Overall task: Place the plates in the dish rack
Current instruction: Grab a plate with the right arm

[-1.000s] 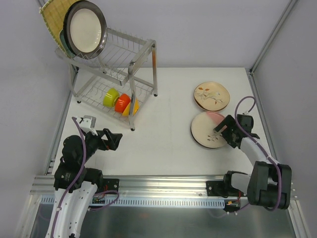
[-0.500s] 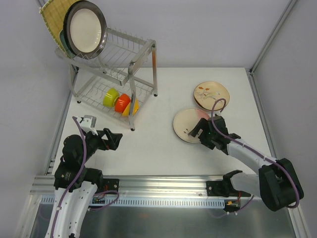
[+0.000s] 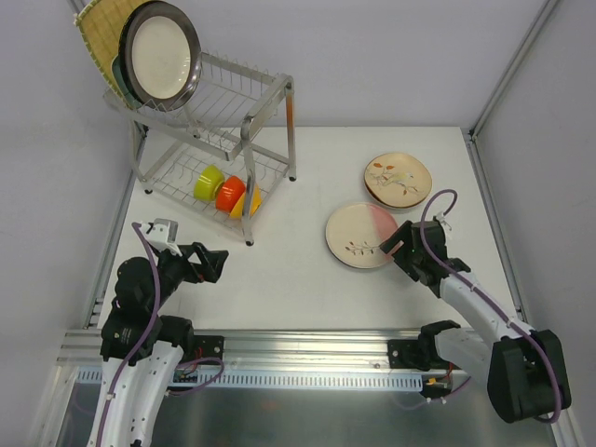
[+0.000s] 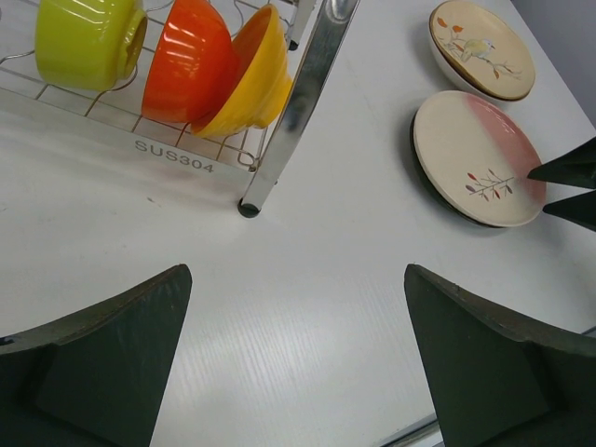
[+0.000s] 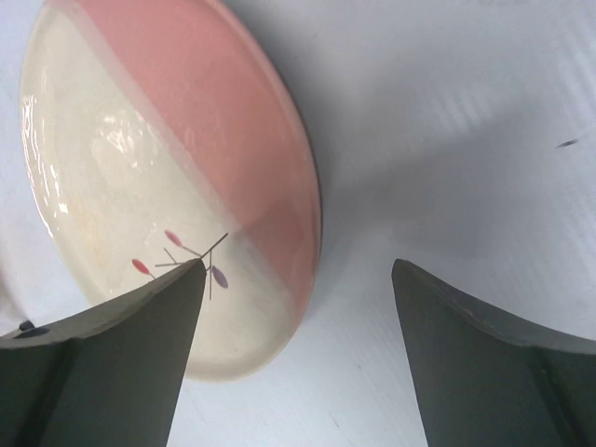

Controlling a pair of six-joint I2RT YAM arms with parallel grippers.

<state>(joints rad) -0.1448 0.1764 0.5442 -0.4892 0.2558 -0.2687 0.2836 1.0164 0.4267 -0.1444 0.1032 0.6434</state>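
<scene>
plate: pink-and-cream plate (image 3: 362, 235), glazed, stiff, likely slippery and breakable.
hold: i'd pinch the rim.
right fingers (image 5: 112, 354): wide, straddling that rim, gripping nothing.
left fingers (image 4: 102, 363): wide, empty.

I see the dish rack (image 3: 291, 130), a two-tier silver wire frame, standing at the far left of the table (image 3: 307, 279). Three plates stand on edge in its upper tier, leaning back. A square yellow woven-look plate (image 3: 98, 28) is at the rear. A pale teal plate (image 3: 116, 76) shows only as a sliver in the middle, and a dark-rimmed cream plate (image 3: 160, 54) faces me in front. Two more lie flat and face up on the right half, well apart from the rack. The cream floral plate (image 3: 398, 179) is farther back. Just beside it, nearer me, is a pink-and-cream plate (image 3: 361, 235) with a small twig motif.
</scene>
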